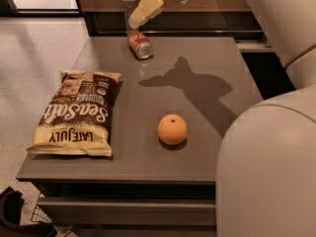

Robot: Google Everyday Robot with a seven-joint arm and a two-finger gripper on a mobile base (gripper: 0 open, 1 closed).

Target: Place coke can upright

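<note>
- One grey table [138,167] carries everything. Its top is flat and level, so a can stood on end there should, I judge, stay put.
- One robot arm [266,172] fills the near right corner in pale casing and runs up the right edge, reaching across the far side of the table from above. It throws a dark shadow on the middle of the tabletop.
- One bag of chips [76,113] lies flat on the left side, label up, well apart from the can and no part of the task.
- One gripper [136,19] hangs over the far edge, angled down and left, just above and beside the far end of the can. That looks like an approach to a grasp. Whether it is spread or pressed together I cannot tell, and it does not appear to hold anything.
- One orange [172,129] sits near the middle, toward the near side, well apart from the can.
- One coke can [139,44] lies on its side at the far edge, left of centre, its silver end facing near and right. It is not yet upright, so the task is undone.
</note>
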